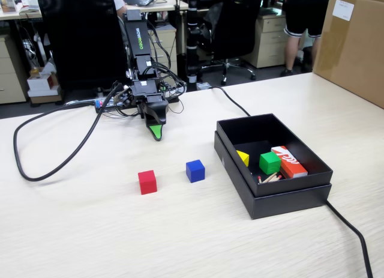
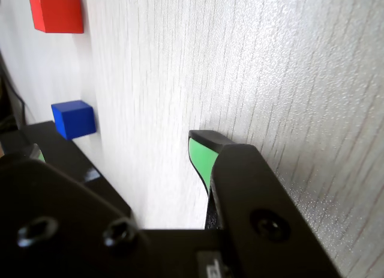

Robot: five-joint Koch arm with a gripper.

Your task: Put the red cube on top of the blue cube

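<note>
The red cube [image 1: 147, 182] sits on the light wooden table, with the blue cube [image 1: 195, 170] a short way to its right. Both stand apart from each other. My gripper [image 1: 156, 130] hangs tip-down near the table behind them, closer to the arm's base, and holds nothing. In the wrist view the red cube [image 2: 57, 11] is at the top left and the blue cube [image 2: 74, 119] lies below it. My gripper [image 2: 118, 149] stands open there: one green-padded fingertip [image 2: 201, 157] is at the right, and bare table shows in the wide gap.
A black open box [image 1: 273, 194] at the right holds a green cube [image 1: 270, 163], a yellow piece [image 1: 243, 158], an orange-red printed box [image 1: 289, 161] and some sticks. A black cable [image 1: 57, 164] loops at the left, and another [image 1: 351, 230] runs past the box. A cardboard box [image 1: 354, 47] stands at the far right.
</note>
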